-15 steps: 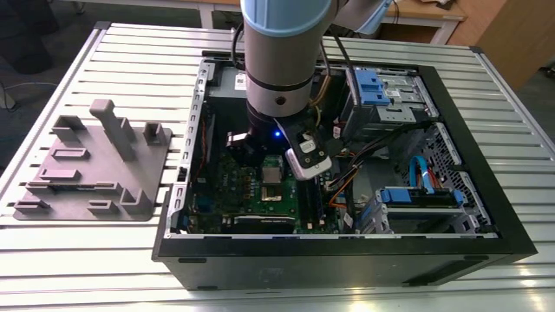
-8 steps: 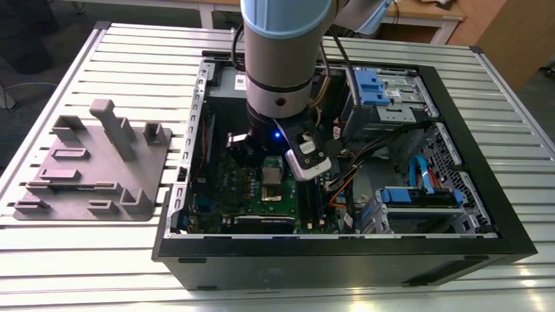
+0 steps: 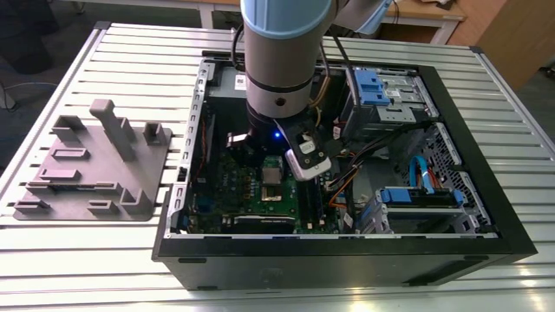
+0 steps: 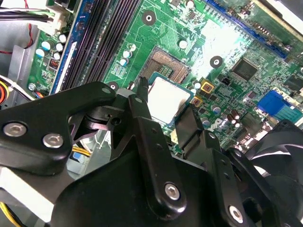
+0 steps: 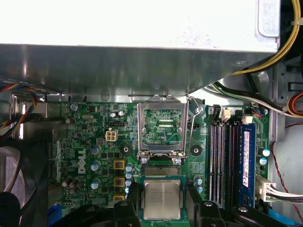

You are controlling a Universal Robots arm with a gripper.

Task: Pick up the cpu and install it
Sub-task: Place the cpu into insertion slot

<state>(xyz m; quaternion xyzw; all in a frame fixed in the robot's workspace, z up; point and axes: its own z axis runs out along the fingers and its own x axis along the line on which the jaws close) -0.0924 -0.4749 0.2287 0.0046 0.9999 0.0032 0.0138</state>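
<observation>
Pinching the cpu (image 5: pixel 162 199) by two opposite edges, the pincer (image 4: pixel 165 101) is hanging low inside the open computer case (image 3: pixel 347 263). One black finger (image 5: pixel 193 195) is pressing against each side of the chip, whose silvery top is facing up. The arm (image 3: pixel 277 65) is reaching straight down into the case.

The chip is sitting partly over the open socket (image 4: pixel 165 64), offset from it rather than centred. Whether it is touching the contacts, I cannot tell. The hollow metal frame (image 5: pixel 140 127) is standing flipped up, leaving the socket free.

Judgement: pickup is done and the install step is in hand, with the chip not yet seated. Seating is calling for the chip's edges to be squared to the socket, its face kept level, and a gentle straight lowering. Any sideways drag is risking the fine contacts.

Around the socket, the green circuit board (image 5: pixel 94 142) is carrying memory slots (image 5: pixel 222 161) just beside it. Coloured cables (image 5: pixel 284 42) are running along the case wall.

The case is lying on its side on a slatted metal bench (image 3: pixel 87 260). A grey plastic tray (image 3: pixel 95 162) with upright blocks is resting on the bench at the exterior view's left, apart from the case. Beyond the far edge, wooden furniture (image 3: pixel 494 32) is showing.
</observation>
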